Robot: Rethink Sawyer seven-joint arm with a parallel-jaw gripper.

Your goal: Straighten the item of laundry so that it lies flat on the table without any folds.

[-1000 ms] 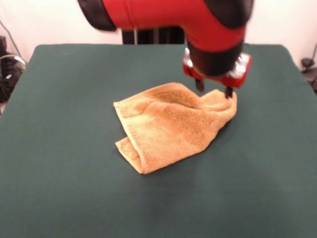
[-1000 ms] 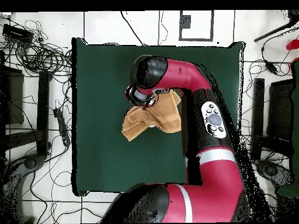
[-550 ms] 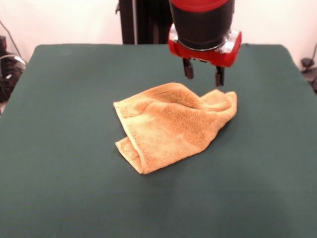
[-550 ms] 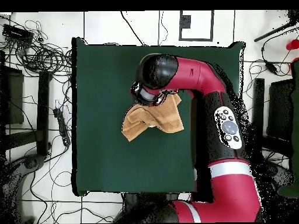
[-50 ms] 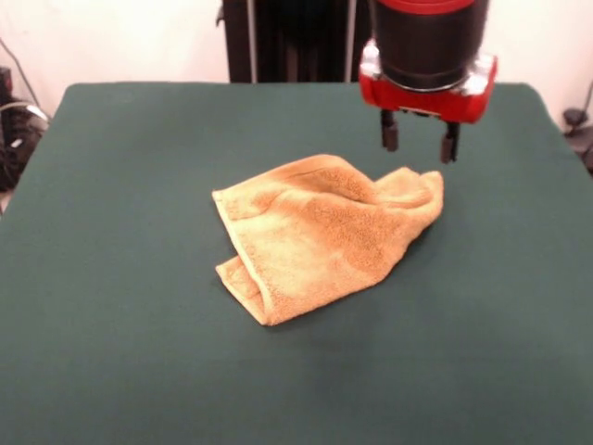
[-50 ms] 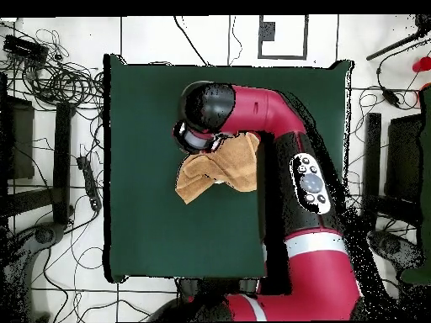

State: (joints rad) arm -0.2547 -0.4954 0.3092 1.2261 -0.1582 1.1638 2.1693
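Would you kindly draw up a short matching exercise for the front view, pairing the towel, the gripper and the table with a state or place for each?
Things:
1. towel
2. gripper
3. table

States or places:
A. covered in plain dark green cloth
B. open, held in the air above the towel's far right corner, touching nothing
C. crumpled and folded over itself near the middle of the table

Pairs: 1-C, 2-B, 3-A

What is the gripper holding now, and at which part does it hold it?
Nothing. The gripper hangs open above the table, apart from the towel, which lies crumpled and folded.
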